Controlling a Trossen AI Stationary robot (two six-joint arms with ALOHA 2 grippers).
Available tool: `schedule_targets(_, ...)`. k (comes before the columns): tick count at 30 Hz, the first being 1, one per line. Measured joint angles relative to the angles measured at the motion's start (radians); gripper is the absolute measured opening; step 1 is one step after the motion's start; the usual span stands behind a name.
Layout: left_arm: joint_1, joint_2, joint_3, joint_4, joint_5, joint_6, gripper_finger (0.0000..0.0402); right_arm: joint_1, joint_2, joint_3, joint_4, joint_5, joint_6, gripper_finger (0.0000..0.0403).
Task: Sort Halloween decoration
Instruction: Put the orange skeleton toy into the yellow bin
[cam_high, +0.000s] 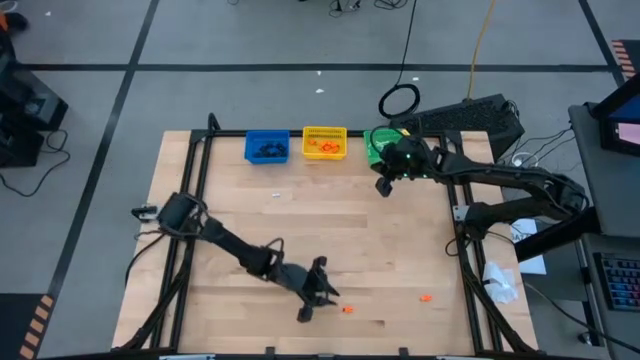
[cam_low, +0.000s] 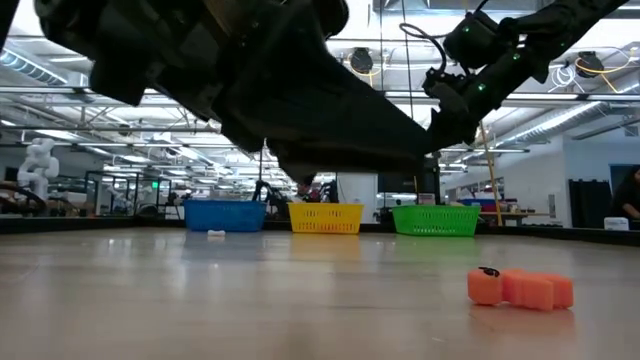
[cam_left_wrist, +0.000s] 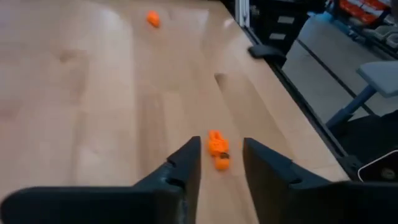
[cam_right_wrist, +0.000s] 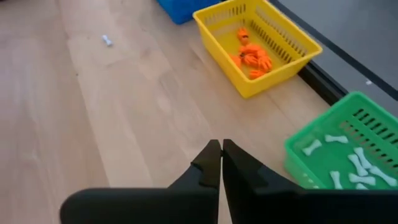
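No legible text, labels, brands, numbers or signs in any view. Bins, table and arms carry no readable markings. Room beyond the table in the low view: nothing there can be made out as lettering.

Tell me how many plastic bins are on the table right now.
3, in a row along the table's far edge: the blue bin on the left, the yellow bin in the middle, and the green bin on the right, partly hidden by the right arm.
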Motion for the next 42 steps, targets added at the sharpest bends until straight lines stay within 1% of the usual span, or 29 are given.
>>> schedule_targets(4, -0.047, 0.083, 0.099, -0.072, -0.092, -0.014, 0.0154, 0.024, 0.000, 0.000, 0.003, 0.000, -0.006, 0.0001)
schedule_targets(8, -0.070, 0.145, 0.206, -0.160, -0.176, -0.015, 0.0184, 0.042, 0.000, 0.000, 0.003, 0.000, -0.010, 0.0001)
schedule_targets(13, -0.072, 0.207, 0.305, -0.291, -0.214, -0.015, 0.0197, 0.055, 0.000, 0.000, 0.003, 0.000, -0.010, 0.0000)
schedule_targets(16, -0.069, 0.223, 0.328, -0.312, -0.213, -0.011, 0.0196, 0.055, 0.000, 0.000, 0.003, 0.005, -0.022, 0.0000)
schedule_targets(18, -0.063, 0.225, 0.328, -0.323, -0.213, -0.012, 0.0187, 0.055, 0.000, 0.000, 0.004, 0.014, -0.035, 0.0000)
schedule_targets(21, -0.051, 0.225, 0.329, -0.342, -0.205, -0.014, 0.0153, 0.055, 0.000, 0.000, 0.010, 0.052, -0.040, 0.0000)
schedule_targets(23, -0.044, 0.224, 0.329, -0.348, -0.193, -0.009, 0.0115, 0.055, 0.000, 0.000, 0.014, 0.053, -0.041, 0.0000)
schedule_targets(27, -0.023, 0.221, 0.330, -0.373, -0.143, 0.001, 0.0027, 0.055, 0.000, 0.000, 0.013, 0.053, -0.048, 0.0000)
schedule_targets(28, -0.019, 0.218, 0.330, -0.387, -0.140, 0.014, 0.0017, 0.055, 0.000, 0.000, 0.013, 0.053, -0.048, 0.0000)
schedule_targets(31, 0.000, 0.191, 0.330, -0.443, -0.125, 0.088, 0.0015, 0.055, 0.000, 0.000, 0.013, 0.053, -0.062, 0.0000)
schedule_targets(33, 0.021, 0.157, 0.327, -0.505, -0.134, 0.138, 0.0015, 0.055, 0.000, 0.000, 0.013, 0.053, -0.066, 0.0000)
schedule_targets(39, 0.117, 0.018, 0.325, -0.705, -0.232, 0.200, 0.0010, 0.055, 0.000, 0.000, 0.012, 0.055, -0.067, 0.0000)
schedule_targets(42, 0.185, -0.052, 0.299, -0.817, -0.252, 0.207, 0.0010, 0.055, 0.000, 0.000, 0.021, 0.060, -0.067, 0.0000)
